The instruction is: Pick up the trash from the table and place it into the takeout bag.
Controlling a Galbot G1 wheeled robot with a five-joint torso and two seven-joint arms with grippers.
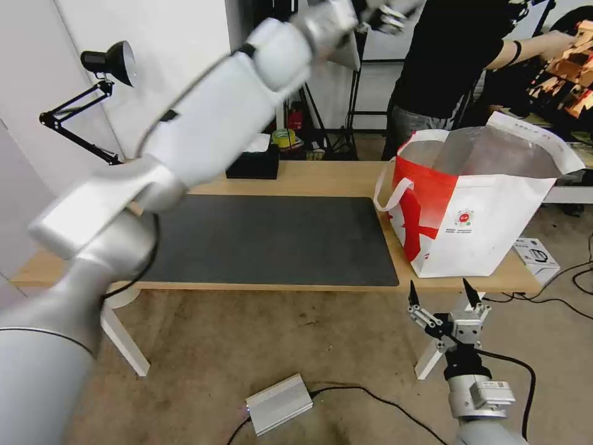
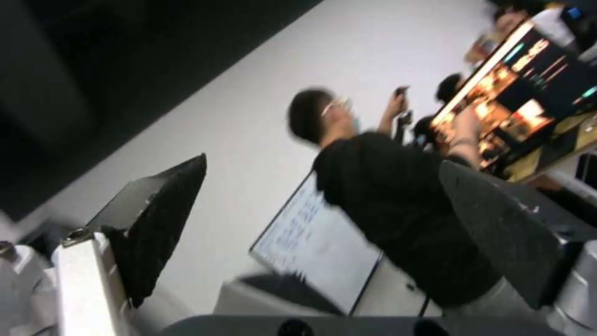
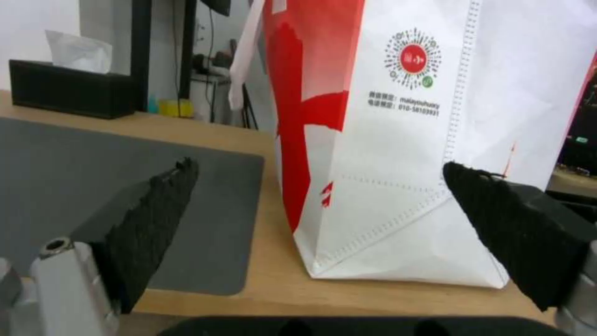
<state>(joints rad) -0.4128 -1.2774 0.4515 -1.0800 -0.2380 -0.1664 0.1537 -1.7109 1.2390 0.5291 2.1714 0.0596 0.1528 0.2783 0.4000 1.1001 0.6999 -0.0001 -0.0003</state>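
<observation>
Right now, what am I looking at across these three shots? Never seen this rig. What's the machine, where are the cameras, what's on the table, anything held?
It is a wheeled robot with two arms. The wide shot comes from its head camera; each other shot comes from a camera on one wrist, looking out between that arm's two black fingers.

The left gripper is raised high, open, pointing into the room. The right gripper hangs low by the front edge of the table, open, facing the takeout bag. Neither holds anything.

On the table lie a dark grey mat, a black tissue box at the back and the bag, standing open at the right end. No trash is visible on the tabletop.
</observation>
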